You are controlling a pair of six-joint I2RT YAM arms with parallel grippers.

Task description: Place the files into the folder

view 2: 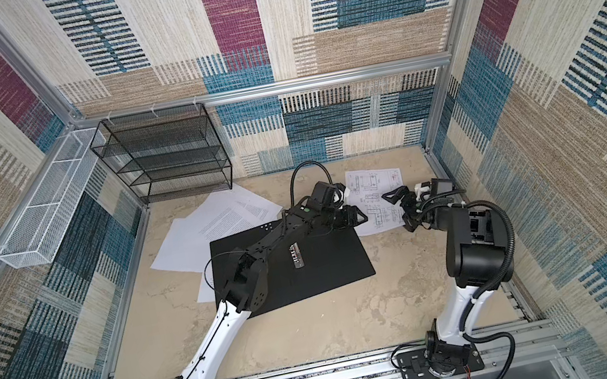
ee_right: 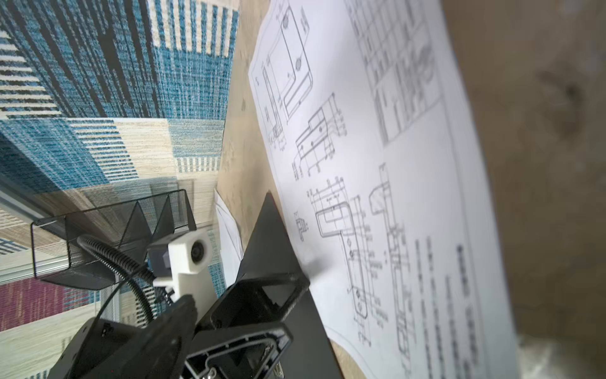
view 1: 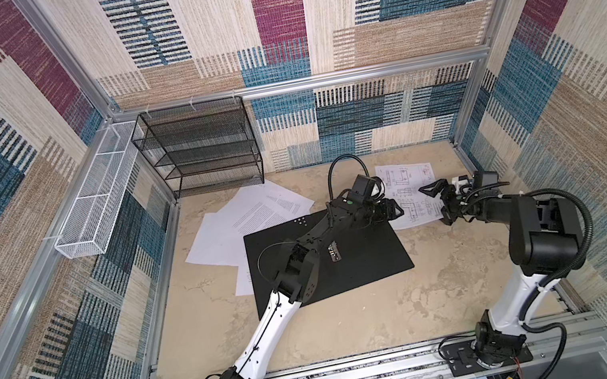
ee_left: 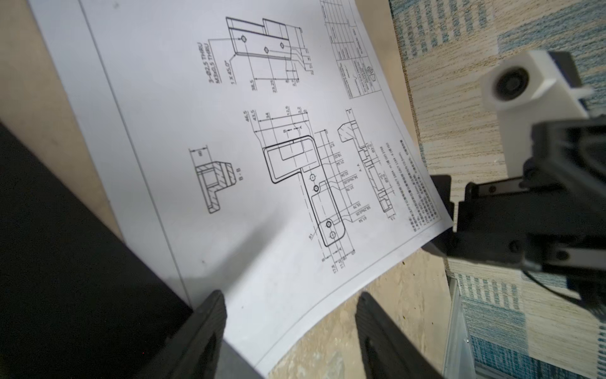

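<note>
Our left jaws, spread, straddle the drawing's corner beside the folder; our right jaws gape round its edge away from the folder, likelier to pinch first.

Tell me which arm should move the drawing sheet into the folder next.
Right, probably. The left gripper, jaws open, hangs over an edge of the drawing sheet beside the folder. The right gripper, also open, is at the sheet's far edge, ready to pinch it.
</note>
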